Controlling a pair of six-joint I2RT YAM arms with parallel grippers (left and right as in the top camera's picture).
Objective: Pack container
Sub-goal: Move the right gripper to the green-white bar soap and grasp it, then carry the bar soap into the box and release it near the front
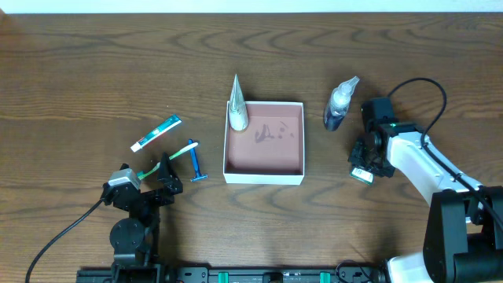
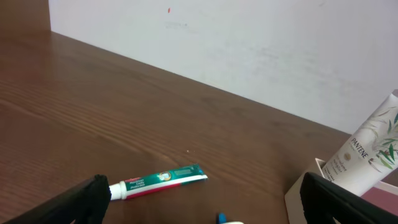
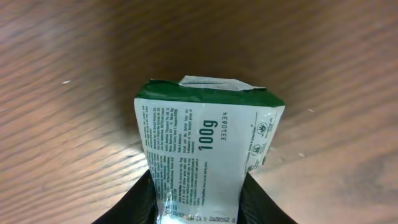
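You could read "PANTENE" in dark capitals running along the white tube (image 2: 372, 149) in the left wrist view. In the right wrist view, the green-and-white packet (image 3: 205, 149) showed "100g" in large figures turned sideways. Beside that was a short word in small capitals, too uncertain to spell out. A block of fine print down the packet's left side was too small to read. The green and red toothpaste tube (image 2: 160, 181) carried pale lettering that stayed illegible. The pale scribble on the container (image 1: 267, 156) floor spelled nothing you could make out.
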